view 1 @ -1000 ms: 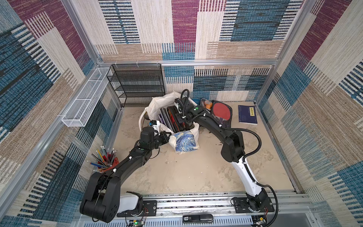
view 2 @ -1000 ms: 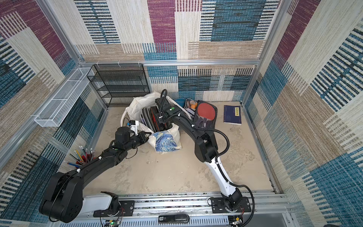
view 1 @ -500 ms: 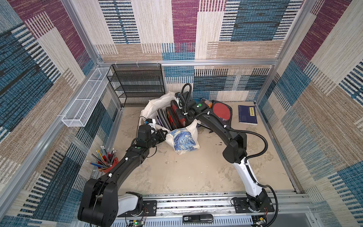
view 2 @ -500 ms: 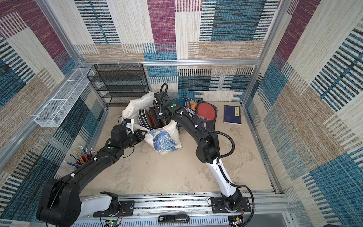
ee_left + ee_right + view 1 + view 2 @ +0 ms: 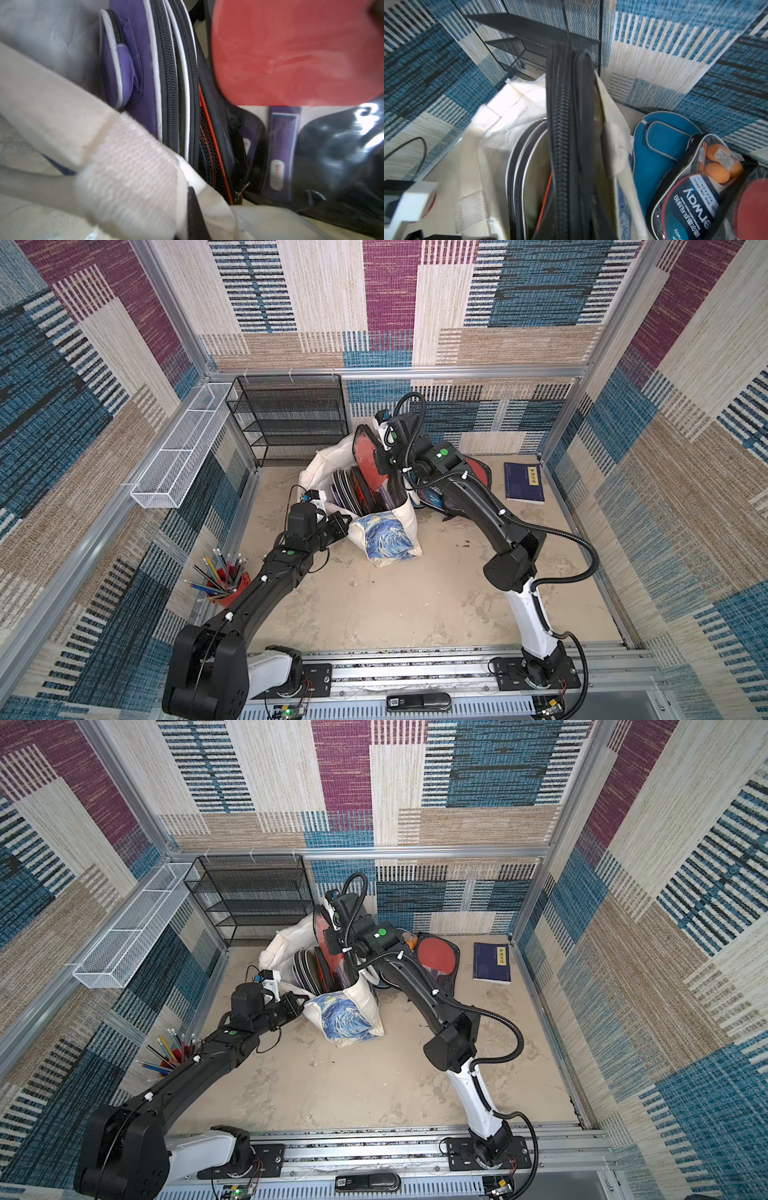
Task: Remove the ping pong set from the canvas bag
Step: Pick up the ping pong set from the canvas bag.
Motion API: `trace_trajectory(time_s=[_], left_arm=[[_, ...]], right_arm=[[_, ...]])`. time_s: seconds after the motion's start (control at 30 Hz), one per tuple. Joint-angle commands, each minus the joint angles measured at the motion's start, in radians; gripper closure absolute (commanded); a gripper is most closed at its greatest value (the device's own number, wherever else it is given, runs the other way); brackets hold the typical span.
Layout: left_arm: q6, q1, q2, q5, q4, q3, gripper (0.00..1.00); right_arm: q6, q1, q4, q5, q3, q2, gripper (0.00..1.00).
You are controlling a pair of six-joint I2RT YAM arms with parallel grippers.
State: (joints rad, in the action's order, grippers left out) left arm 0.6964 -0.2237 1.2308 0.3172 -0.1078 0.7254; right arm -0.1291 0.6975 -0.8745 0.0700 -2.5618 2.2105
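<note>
- Your left gripper (image 5: 341, 526) is pinched tight on the bag (image 5: 390, 537) rim.
- Your right gripper (image 5: 381, 462) clamps the set (image 5: 365, 450), which stands partly out of the bag.

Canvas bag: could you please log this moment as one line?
left claw: shut on bag rim | right claw: shut on case | case: upright, partly out of bag

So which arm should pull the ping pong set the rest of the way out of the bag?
Right. The right gripper clamps the ping pong set by its zippered edge, partly lifted above the canvas bag. The left gripper is shut on the bag's edge, likely steadying it.
</note>
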Motion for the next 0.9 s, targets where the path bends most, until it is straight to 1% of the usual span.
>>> trace_trajectory(time_s=[0.0,0.2,0.3,0.4,0.5,0.63,0.73,0.87], left_arm=[[-0.015,0.004,0.006,-0.036,0.019,0.013,1.0],[-0.017,0.014,0.006,-0.049,0.03,0.023,1.0],[-0.016,0.026,0.007,-0.054,0.035,0.026,1.0],[-0.014,0.043,0.006,-0.055,0.042,0.029,1.0],[-0.01,0.064,-0.006,-0.059,0.051,0.033,1.0],[-0.004,0.095,-0.026,-0.065,0.071,0.042,1.0],[-0.004,0.117,-0.052,-0.071,0.096,0.053,1.0],[-0.009,0.146,-0.081,-0.081,0.129,0.069,1.0]], right_arm=[[-0.025,0.0,0.101,-0.006,-0.013,-0.054,1.0],[-0.053,-0.003,0.142,-0.02,0.002,-0.146,1.0],[-0.071,-0.009,0.174,-0.032,0.047,-0.215,1.0],[-0.089,-0.01,0.209,-0.034,0.126,-0.304,1.0],[-0.104,-0.015,0.26,-0.02,0.261,-0.413,1.0],[-0.138,-0.035,0.328,-0.002,0.478,-0.577,1.0],[-0.162,-0.057,0.356,0.035,0.624,-0.697,1.0],[-0.2,-0.105,0.371,0.055,0.804,-0.841,1.0]])
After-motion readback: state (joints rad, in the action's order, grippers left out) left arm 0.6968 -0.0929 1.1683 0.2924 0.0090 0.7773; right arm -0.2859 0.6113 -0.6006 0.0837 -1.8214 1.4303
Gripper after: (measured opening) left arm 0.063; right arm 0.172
